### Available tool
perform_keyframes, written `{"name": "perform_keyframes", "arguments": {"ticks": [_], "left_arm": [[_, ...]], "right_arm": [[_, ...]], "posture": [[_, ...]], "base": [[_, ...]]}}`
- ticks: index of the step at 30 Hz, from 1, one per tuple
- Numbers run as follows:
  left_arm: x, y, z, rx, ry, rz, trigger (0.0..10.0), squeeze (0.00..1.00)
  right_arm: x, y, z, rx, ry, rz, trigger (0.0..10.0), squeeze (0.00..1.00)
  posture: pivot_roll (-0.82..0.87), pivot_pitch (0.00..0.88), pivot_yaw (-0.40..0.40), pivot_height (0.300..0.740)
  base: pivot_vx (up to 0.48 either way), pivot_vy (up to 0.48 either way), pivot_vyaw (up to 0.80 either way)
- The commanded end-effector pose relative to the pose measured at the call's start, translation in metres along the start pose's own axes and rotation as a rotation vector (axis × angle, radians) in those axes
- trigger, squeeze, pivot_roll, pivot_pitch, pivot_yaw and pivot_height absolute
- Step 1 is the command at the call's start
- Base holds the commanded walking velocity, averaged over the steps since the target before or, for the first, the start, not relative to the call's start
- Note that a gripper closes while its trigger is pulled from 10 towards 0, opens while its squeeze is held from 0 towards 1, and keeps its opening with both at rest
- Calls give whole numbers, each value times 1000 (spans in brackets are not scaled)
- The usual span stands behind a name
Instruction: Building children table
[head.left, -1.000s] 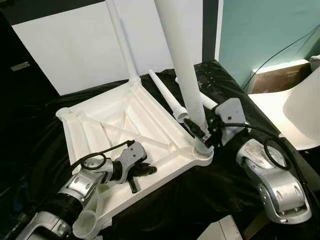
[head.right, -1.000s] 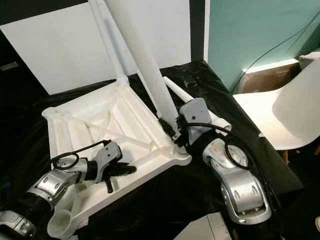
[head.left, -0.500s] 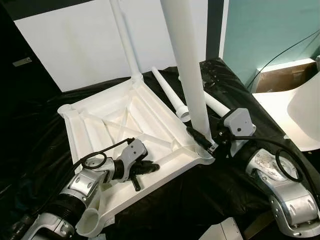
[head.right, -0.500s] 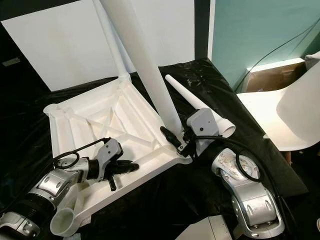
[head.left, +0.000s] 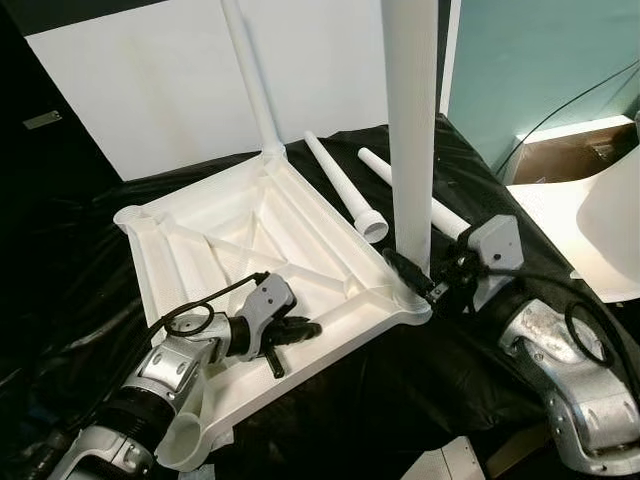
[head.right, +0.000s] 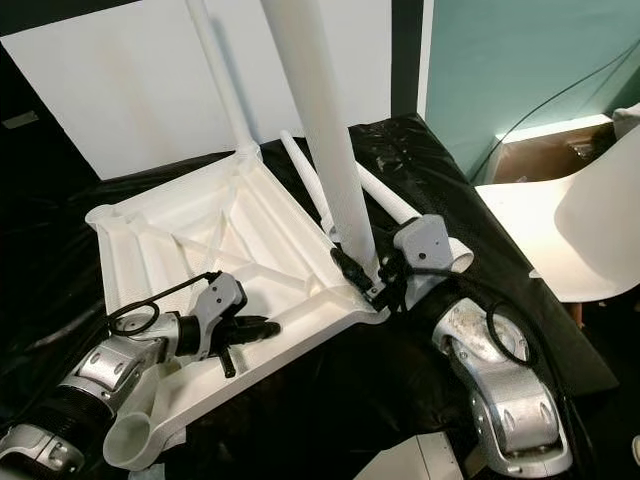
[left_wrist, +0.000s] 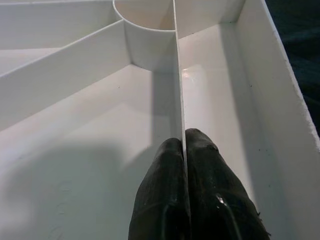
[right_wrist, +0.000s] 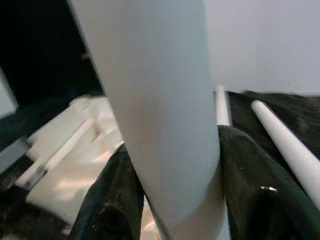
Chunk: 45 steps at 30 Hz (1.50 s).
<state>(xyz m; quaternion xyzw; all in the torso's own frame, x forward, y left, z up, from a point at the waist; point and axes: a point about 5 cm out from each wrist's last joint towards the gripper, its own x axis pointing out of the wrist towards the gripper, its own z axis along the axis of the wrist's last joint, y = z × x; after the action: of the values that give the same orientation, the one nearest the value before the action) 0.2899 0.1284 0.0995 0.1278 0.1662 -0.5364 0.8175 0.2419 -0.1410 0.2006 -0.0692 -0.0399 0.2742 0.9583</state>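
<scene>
1. The white table top (head.left: 250, 250) is lying upside down on the black cloth (head.left: 400, 390) that is covering the bench, its ribbed underside facing up.
2. A white leg (head.left: 412, 130) is standing nearly upright in the corner socket of the table top nearest the right arm, leaning slightly.
3. The right tool (head.right: 362, 277) is grasping this upright leg just above the socket, one black finger (right_wrist: 112, 205) pressing on each side of the tube.
4. A second leg (head.left: 250, 75) is rising from the far corner of the table top, in front of the white panel (head.left: 150, 90) that is leaning behind the bench.
5. Two loose legs (head.left: 340, 185) are lying side by side on the cloth beyond the upright one, their wider ends pointing toward the robot.
6. The left tool (head.left: 290, 335) is clenched on a thin rib (left_wrist: 177, 75) inside the table top near its front edge, both fingertips (left_wrist: 160, 200) pinching the rib.
7. An empty round socket (head.left: 185, 440) is sitting at the nearest corner, beside the left arm.
8. A white chair (head.right: 580, 230) is standing off to the right by the teal wall.
</scene>
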Motion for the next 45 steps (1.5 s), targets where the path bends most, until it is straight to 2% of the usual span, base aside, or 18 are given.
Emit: {"name": "perform_keyframes", "arguments": {"ticks": [1,4,8,12,18,23,25,29,33,35,36,37,39,40,42,45], "left_arm": [[-14,14,35,79,-147,62,10000,0],[-13,16,37,86,-150,65,10000,0],[-13,15,37,85,-150,64,10000,0],[-11,15,37,85,-149,68,10000,0],[-11,16,37,80,-154,84,10000,0],[-10,16,38,78,-181,90,10000,0],[-10,15,41,79,-196,84,10000,0],[-11,15,45,86,-215,84,10000,0],[-19,14,63,106,-324,91,10000,0],[-23,12,70,108,-378,73,10000,0],[-24,10,73,107,-405,54,10000,0],[-24,10,73,107,-405,54,10000,0],[-27,3,79,99,-445,-12,10000,0],[-27,3,79,99,-445,-12,10000,0],[-26,-3,81,92,-457,-80,10000,0],[-24,-8,80,85,-452,-131,10000,0]], "right_arm": [[-1,3,-38,181,219,-5,10000,0],[2,-2,-44,341,294,-54,10000,0],[3,-3,-45,347,314,-52,10000,0],[3,3,-44,272,344,19,10000,0],[1,11,-48,224,375,65,10000,0],[12,16,-37,98,325,105,10000,0],[15,16,-33,82,303,107,10000,0],[18,17,-28,83,276,111,10000,0],[20,19,-22,151,247,106,10000,0],[18,21,-22,151,249,107,10000,0],[17,22,-19,107,233,118,10000,0],[17,22,-19,107,233,118,10000,0],[17,24,-13,-17,203,159,10000,0],[17,24,-13,-17,203,159,10000,0],[17,26,-10,-73,192,183,10000,0],[17,26,-9,-91,189,188,10000,0]], "posture": [[-192,0,146,740],[-193,0,146,740],[-193,0,144,740],[-194,0,141,740],[-189,0,132,740],[-190,0,133,740],[-190,0,133,740],[-185,0,132,740],[-172,0,128,740],[-174,0,128,740],[-177,0,128,740],[-177,0,128,740],[-182,0,129,740],[-182,0,129,740],[-188,0,125,740],[-190,0,123,740]], "base": [[0,0,0],[0,0,0],[0,0,0],[0,0,0],[0,0,0],[0,0,0],[0,0,0],[0,0,0],[0,0,0],[0,0,0],[0,0,0],[0,0,0],[0,0,0],[0,0,0],[0,0,0],[0,0,0]]}}
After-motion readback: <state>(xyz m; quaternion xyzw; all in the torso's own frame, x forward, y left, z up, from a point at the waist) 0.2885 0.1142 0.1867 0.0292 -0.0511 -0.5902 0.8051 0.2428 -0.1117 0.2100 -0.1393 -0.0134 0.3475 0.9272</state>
